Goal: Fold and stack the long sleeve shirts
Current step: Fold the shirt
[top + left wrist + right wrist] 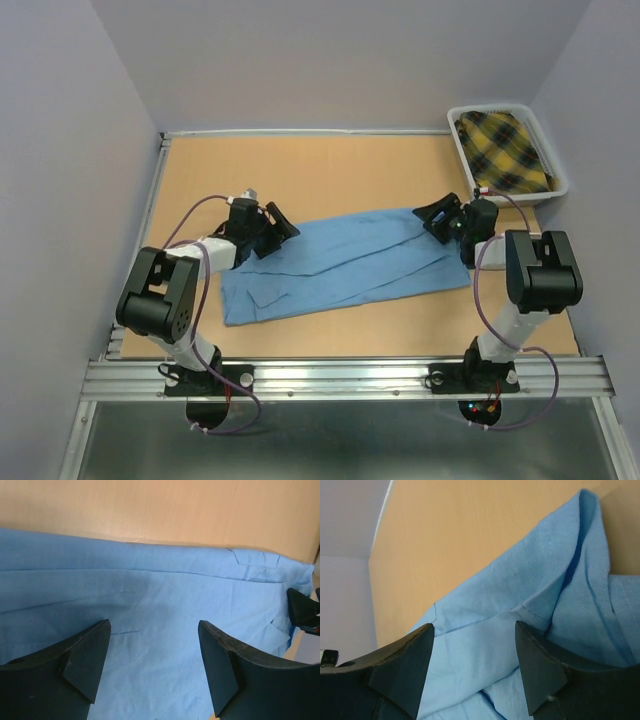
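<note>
Broadly, the wooden table [350, 170] fills the scene, walled by pale panels on three sides, with an aluminium rail [350, 378] along its near edge where both arms are bolted. Across the middle lies the light blue long sleeve shirt [345, 262], spread flat and partly folded over itself in creased layers, running lengthways between the two arms. A white basket [553, 160] sits at the far right corner, well apart from the shirt and behind the right arm, holding a yellow plaid garment [503, 150]. The left gripper [278, 228] hangs over the shirt's far left edge; from its wrist camera the left gripper [154, 630] has its fingers spread wide with only flat blue cloth below them. The right gripper [437, 213] sits at the shirt's far right end; its wrist camera shows the right gripper [474, 630] likewise parted, gripping nothing, above a seam and overlapping folds.
</note>
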Tool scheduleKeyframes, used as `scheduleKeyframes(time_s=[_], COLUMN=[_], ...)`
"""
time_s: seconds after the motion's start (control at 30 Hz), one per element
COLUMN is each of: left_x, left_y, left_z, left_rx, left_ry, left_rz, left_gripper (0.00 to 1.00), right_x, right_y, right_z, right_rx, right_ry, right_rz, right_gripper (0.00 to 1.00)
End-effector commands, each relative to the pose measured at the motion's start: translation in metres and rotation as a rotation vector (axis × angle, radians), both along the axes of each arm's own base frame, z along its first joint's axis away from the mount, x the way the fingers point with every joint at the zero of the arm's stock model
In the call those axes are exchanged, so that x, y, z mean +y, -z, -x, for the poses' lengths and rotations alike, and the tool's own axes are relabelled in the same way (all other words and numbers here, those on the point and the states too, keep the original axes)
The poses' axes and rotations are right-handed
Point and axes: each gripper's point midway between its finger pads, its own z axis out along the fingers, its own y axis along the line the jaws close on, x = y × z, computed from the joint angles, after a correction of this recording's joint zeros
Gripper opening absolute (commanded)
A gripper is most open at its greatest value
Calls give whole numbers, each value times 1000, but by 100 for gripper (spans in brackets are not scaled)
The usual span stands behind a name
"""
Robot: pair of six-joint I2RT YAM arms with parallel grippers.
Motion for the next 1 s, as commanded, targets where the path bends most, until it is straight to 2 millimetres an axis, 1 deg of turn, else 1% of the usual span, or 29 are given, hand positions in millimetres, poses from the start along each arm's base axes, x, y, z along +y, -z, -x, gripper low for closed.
scheduleKeyframes(time_s=[0.0, 0.03, 0.07, 0.13, 0.17, 0.2, 0.27, 0.3, 0.37, 0.4, 0.43, 0.47, 0.5, 0.57, 0.6, 0.63, 0.7, 0.73, 0.8, 0.83, 0.9, 0.93, 0.97], left_x=[13, 14, 18, 24, 27, 29, 35, 37, 43, 44, 45, 45, 45, 44, 44, 45, 48, 52, 53, 54, 52, 50, 50], left_y=[-28, -35, -47, -59, -71, -76, -84, -93, -97, -97, -97, -96, -95, -92, -90, -88, -77, -74, -66, -63, -60, -53, -53], left_z=[6, 6, 5, 5, 7, 8, 9, 11, 12, 12, 11, 11, 8, 7, 3, 1, -1, -3, -9, -12, -20, -25, -25], left_rx=[-49, -61, -86, -114, -141, -154, -178, -199, -215, -217, -217, -214, -213, -210, -208, -207, -168, -166, -143, -137, -136, -127, -122], left_ry=[-7, -6, -8, -24, -26, -30, -47, -50, -52, -48, -45, -39, -26, -5, 4, 5, 19, 24, 41, 48, 88, 118, 120], left_rz=[-49, -57, -80, -105, -115, -120, -141, -145, -175, -188, -200, -211, -228, -239, -255, -272, -312, -346, -383, -399, -429, -449, -450], left_gripper=[84, 84, 85, 86, 86, 86, 86, 86, 86, 86, 86, 86, 86, 86, 86, 86, 86, 86, 86, 86, 86, 86, 86], right_x=[-15, -17, -17, -19, -19, -20, -21, -21, -22, -23, -24, -26, -28, -30, -29, -25, -19, -12, 1, 15, 21, 24, 28], right_y=[-60, -64, -71, -84, -97, -96, -103, -107, -107, -102, -109, -107, -101, -102, -96, -94, -91, -82, -73, -67, -56, -45, -40], right_z=[-16, -15, -10, -7, -4, 2, 8, 14, 22, 29, 33, 36, 42, 48, 52, 55, 59, 67, 73, 81, 90, 99, 105], right_rx=[-141, -127, -122, -132, -151, -134, -143, -143, -129, -102, -117, -109, -82, -69, -38, -29, -13, 30, 57, 80, 119, 154, 171], right_ry=[-8, -20, -33, -37, -36, -46, -50, -59, -57, -56, -51, -37, -33, -23, -28, -41, -52, -77, -98, -131, -136, -132, -144], right_rz=[116, 146, 172, 198, 217, 239, 259, 275, 292, 296, 306, 317, 326, 336, 340, 341, 357, 376, 419, 423, 433, 441, 436], right_gripper=[71, 71, 71, 71, 71, 71, 71, 71, 71, 71, 71, 71, 71, 71, 71, 71, 71, 71, 71, 71, 71, 71, 71])
